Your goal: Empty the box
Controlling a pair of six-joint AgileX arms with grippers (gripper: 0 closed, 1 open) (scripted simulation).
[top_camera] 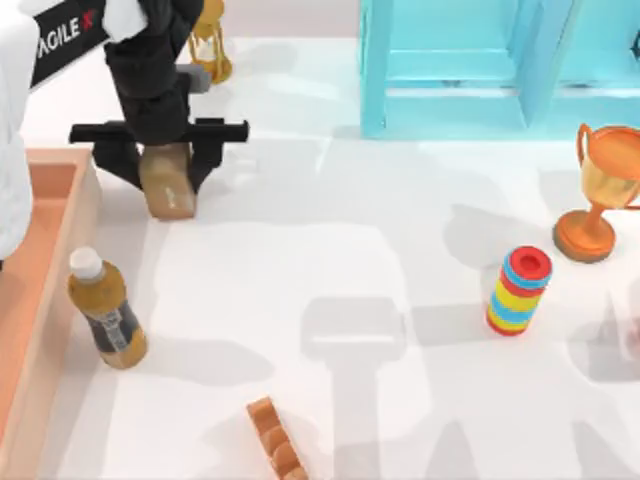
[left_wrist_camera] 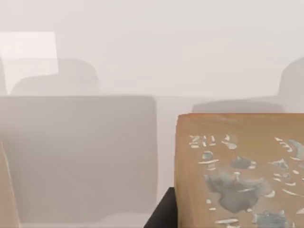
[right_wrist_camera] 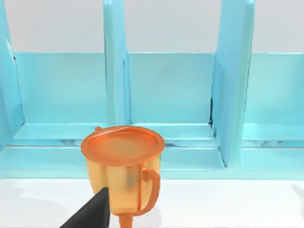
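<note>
left claw [top_camera: 165, 170] is clamped on a tan block [top_camera: 166, 181] just right of the box [top_camera: 40, 290] at the tabletop's left edge; bottle [top_camera: 106, 309] stands beside the box's rim; can't tell on the right claw

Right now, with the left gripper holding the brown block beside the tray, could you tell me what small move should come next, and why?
Probably open the left gripper and release the brown block: it appears already outside the box, over bare table.
</note>
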